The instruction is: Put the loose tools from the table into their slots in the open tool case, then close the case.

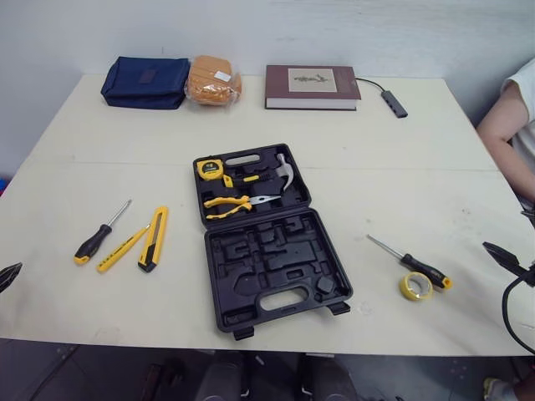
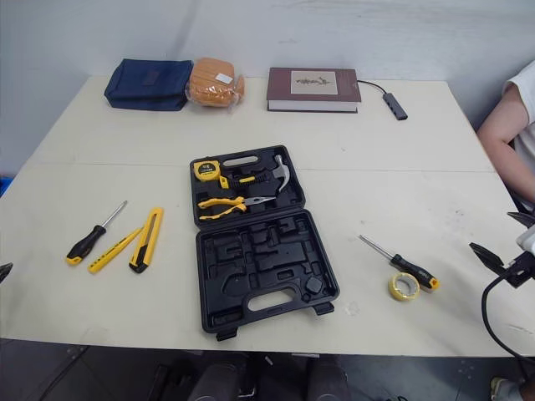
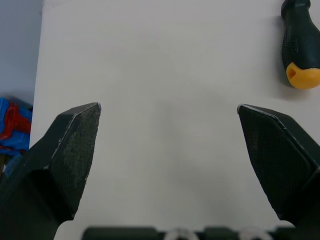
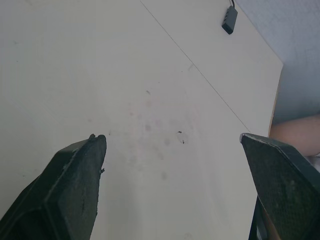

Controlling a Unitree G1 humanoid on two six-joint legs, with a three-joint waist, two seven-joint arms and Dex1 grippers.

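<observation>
Status | my left tool (image 3: 169,105) and right tool (image 4: 172,135) both spread wide | black plastic tool case (image 1: 276,259) open on pale worktop (image 1: 401,175)

Looks like a lab or office test room rather than a home or workshop. One big pale table (image 1: 418,167) sits against a bare white wall (image 1: 251,33). Odd mix on top: open tool case (image 1: 276,276) mid-table, then along the far edge a hardback book (image 1: 312,86), blue pouch (image 1: 146,81), bagged bread (image 1: 213,81) and a USB hub (image 1: 394,102) on its cable. A person's arm (image 1: 506,134) is just past the table's right side.
</observation>
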